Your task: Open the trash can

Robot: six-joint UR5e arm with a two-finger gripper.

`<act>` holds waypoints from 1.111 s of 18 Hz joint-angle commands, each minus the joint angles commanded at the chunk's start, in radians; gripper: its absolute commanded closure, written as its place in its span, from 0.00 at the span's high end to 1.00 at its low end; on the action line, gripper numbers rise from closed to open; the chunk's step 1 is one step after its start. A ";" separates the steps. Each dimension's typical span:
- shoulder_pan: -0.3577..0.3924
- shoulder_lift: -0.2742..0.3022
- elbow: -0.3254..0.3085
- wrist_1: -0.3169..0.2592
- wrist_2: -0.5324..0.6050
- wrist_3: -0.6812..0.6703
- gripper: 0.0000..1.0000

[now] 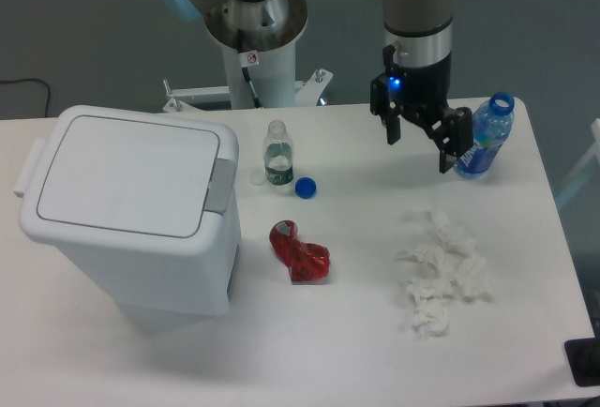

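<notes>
A: Where's the trash can (131, 215)?

B: At the table's (356, 351) left edge, lid down flat. The claw (422, 149) hangs well apart from it, near the far right corner, fingers spread and holding nothing.

A: How will it handle?

B: Stiff, smooth plastic; probably light and hollow, so a sideways shove could slide it. I wouldn't grip it. Press straight down on the grey push tab (218, 186) at the lid's right edge; the lid should spring.
</notes>
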 joint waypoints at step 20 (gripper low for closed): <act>-0.069 -0.003 0.081 0.011 -0.038 -0.285 1.00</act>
